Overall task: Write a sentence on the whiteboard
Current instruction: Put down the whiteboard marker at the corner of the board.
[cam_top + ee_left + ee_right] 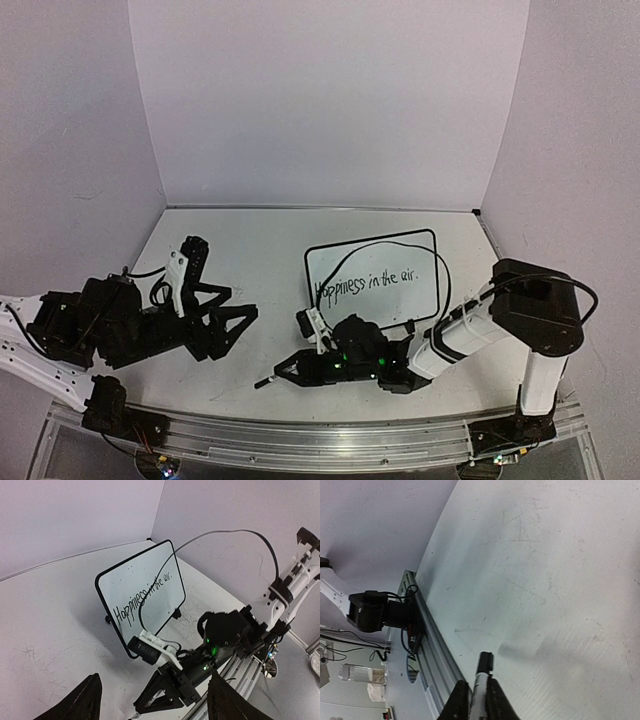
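— What has the right hand (287,370) got?

— My right hand is closed on a marker (266,381). On the right wrist camera the two fingers (458,700) pinch its pale barrel, and its dark end (485,660) sticks out past them. I can't tell whether that end touches the table (250,240).

— Where is it?

— Low by the near edge of the table, about midway along it, with the marker aimed at the near-left corner.

— And the left hand (240,303)?

— Spread wide, holding nothing. It sits on the left side of the table, well apart from the marker.

— And the whiteboard (420,250)?

— It's on the right half of the table, beyond my right hand, propped at a tilt on its small black feet. The sentence (378,281) runs across it in one row: "Happiness in the air." From the left wrist camera a black cable (150,592) of the right arm crosses in front of the lettering.
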Motion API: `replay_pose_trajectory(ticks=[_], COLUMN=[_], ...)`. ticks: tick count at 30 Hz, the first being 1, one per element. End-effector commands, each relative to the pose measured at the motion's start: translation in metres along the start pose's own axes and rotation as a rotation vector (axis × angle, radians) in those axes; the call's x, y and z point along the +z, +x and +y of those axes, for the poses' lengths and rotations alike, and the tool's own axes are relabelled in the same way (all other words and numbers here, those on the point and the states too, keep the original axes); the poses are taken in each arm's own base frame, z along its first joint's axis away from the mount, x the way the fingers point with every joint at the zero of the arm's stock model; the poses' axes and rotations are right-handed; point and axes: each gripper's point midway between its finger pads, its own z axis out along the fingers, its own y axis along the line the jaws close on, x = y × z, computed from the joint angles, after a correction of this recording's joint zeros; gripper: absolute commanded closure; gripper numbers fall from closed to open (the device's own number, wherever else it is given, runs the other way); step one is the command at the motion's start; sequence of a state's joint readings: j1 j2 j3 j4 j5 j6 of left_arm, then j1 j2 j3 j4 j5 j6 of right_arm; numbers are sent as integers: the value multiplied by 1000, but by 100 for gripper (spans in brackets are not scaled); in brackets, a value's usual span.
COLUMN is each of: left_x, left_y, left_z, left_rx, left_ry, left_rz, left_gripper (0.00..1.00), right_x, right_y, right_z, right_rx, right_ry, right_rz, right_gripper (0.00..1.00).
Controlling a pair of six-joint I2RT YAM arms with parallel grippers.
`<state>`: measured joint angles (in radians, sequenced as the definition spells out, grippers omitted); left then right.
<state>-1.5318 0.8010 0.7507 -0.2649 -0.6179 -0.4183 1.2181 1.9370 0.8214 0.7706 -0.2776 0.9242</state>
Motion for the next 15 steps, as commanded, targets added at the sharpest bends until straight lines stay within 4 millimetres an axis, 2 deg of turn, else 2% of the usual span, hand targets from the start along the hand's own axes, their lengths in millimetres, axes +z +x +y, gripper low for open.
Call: replay_pose_trajectory(ticks=[1, 4, 6, 8, 10, 13, 15], left_x=[-8, -5, -2, 1, 2, 1, -1], left_y=[-29, -30, -31, -31, -35, -50, -62], left_z=[6, 6, 7, 6, 4, 4, 4], left_rx=[-88, -88, -93, -93, -96, -118, -127], left_ry=[-49, -72, -90, -97, -106, -124, -145], left_rz=[-63, -66, -68, -66, -71, -102, -128], left_gripper=[27, 26, 26, 25, 24, 21, 19], right_x=[6, -14, -35, -57, -87, -146, -189], right_y=[-23, -32, -41, -47, -56, -82, -105], right_z=[-4, -16, -25, -39, -47, -35, -15], right_rx=[-45, -61, -77, -92, -112, -176, -222], right_ry=[83, 180, 260, 345, 423, 531, 584], right_rz=[-109, -161, -197, -208, -244, -339, -424], right_gripper=[76, 55, 40, 32, 26, 17, 12])
